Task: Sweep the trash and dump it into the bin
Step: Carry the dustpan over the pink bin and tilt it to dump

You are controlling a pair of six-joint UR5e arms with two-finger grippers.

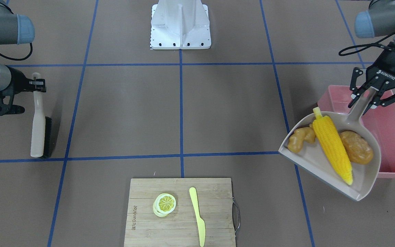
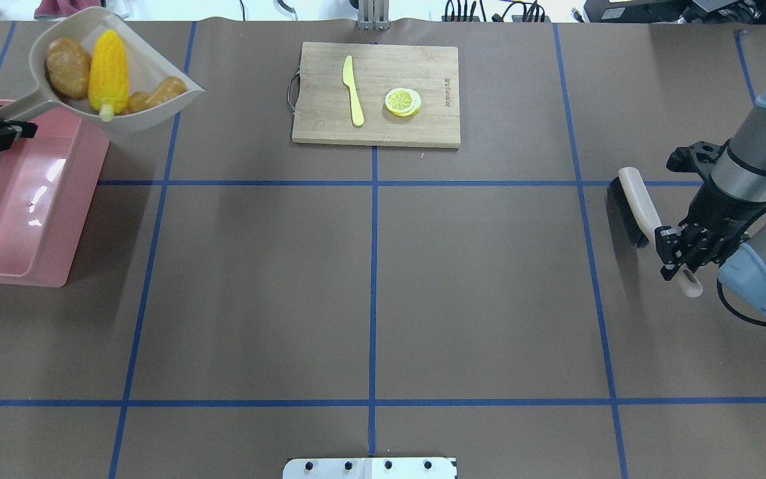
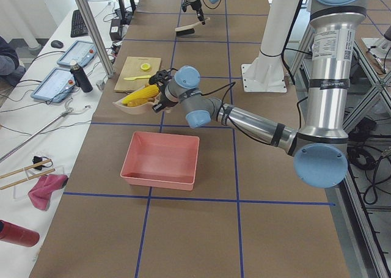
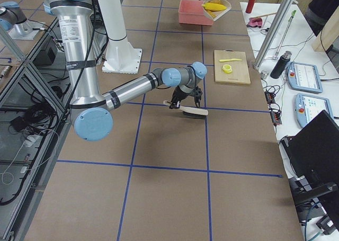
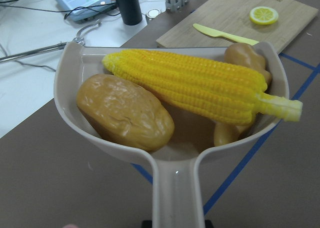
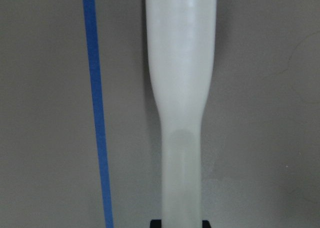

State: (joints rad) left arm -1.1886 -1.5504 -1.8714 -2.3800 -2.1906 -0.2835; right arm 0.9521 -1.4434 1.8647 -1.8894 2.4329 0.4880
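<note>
My left gripper is shut on the handle of a beige dustpan. The pan holds all the trash: the yellow corn cob, the brown potato and the tan ginger root. These also show in the left wrist view: corn, potato, ginger. The pan is raised, and its scoop lies past the pink bin's far end while its handle crosses the bin's corner. My right gripper is shut on the handle of a brush resting on the table.
A wooden cutting board at the table's far middle carries a lemon slice and a yellow-green plastic knife. The robot's white base mount stands at the near middle. Blue tape lines cross the brown table.
</note>
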